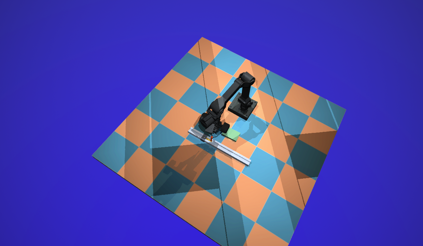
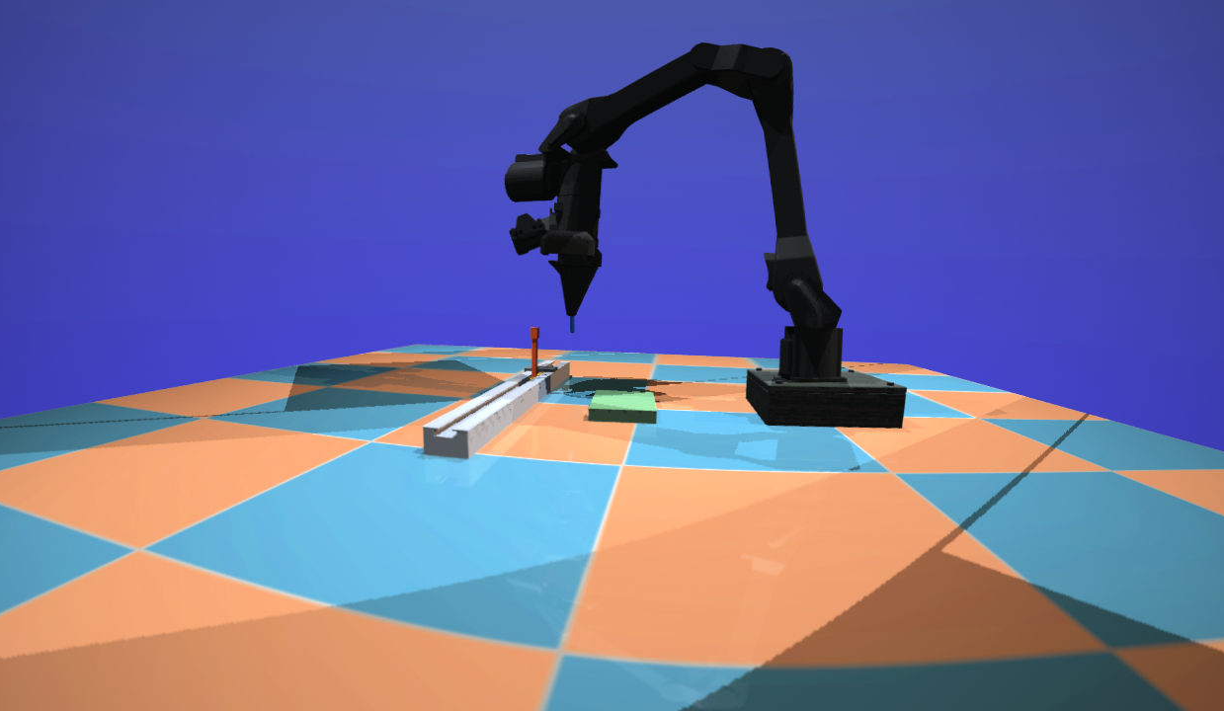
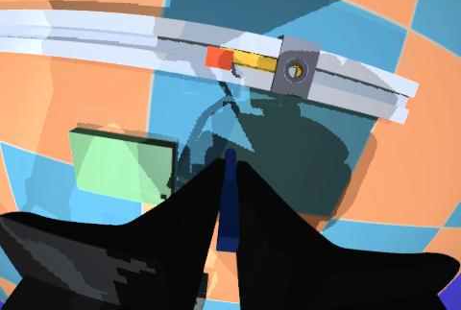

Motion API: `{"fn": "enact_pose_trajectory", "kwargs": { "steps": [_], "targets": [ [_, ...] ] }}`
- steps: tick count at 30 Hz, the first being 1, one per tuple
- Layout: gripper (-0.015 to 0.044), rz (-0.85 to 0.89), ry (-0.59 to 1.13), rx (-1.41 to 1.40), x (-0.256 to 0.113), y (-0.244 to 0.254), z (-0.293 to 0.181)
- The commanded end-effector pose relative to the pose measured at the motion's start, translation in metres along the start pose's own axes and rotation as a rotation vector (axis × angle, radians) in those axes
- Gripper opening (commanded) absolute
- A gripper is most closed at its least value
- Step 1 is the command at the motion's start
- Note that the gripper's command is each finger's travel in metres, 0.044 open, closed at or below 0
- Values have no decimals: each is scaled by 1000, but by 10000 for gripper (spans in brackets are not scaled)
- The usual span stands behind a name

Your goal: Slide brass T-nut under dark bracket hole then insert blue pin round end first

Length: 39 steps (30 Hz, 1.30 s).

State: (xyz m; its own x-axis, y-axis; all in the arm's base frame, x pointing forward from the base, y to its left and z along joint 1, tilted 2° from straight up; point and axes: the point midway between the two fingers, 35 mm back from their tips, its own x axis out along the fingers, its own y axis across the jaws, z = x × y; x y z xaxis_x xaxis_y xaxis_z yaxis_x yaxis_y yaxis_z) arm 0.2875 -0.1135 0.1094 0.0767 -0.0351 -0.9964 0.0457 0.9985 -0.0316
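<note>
My gripper [image 2: 571, 313] [image 3: 230, 168] is shut on the blue pin [image 2: 572, 325] [image 3: 229, 214], whose round end points down. It hangs in the air between the rail and the green tray. The brass T-nut [image 3: 254, 59] [image 1: 211, 138] [image 2: 534, 352] lies in the slot of the aluminum rail [image 1: 234, 153] [image 2: 492, 415] [image 3: 120, 53], with its orange handle [image 3: 219, 58] sticking up. One end of the nut runs under the dark bracket [image 1: 203, 137] [image 3: 312, 56]. Brass shows through part of the bracket hole [image 3: 295, 71]. The gripper is on the tray's side of the rail.
The green tray [image 1: 231, 134] [image 2: 622, 405] [image 3: 120, 166] lies between the rail and the arm's base [image 1: 242, 107] [image 2: 828, 402]; a small dark hole [image 3: 163, 197] shows near its corner. The upright orange handle stands just beside the bracket. Shadows cross the checkered floor.
</note>
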Motion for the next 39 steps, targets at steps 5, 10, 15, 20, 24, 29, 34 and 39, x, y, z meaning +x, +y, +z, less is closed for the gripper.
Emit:
{"fn": "enact_pose_trajectory", "kwargs": {
  "steps": [5, 10, 15, 20, 24, 29, 34, 39],
  "targets": [
    [-150, -2, -21, 22, 2, -18, 23],
    [-150, -4, -27, 38, 4, -29, 34],
    [-150, -6, -34, 53, 7, -40, 44],
    [-150, -7, -37, 61, 9, -46, 49],
    [-150, -7, -37, 60, 18, -44, 48],
    [-150, -8, -36, 60, 37, -39, 40],
    [-150, -8, -36, 60, 39, -39, 40],
    [-150, -8, -37, 60, 39, -43, 46]
  ]
}}
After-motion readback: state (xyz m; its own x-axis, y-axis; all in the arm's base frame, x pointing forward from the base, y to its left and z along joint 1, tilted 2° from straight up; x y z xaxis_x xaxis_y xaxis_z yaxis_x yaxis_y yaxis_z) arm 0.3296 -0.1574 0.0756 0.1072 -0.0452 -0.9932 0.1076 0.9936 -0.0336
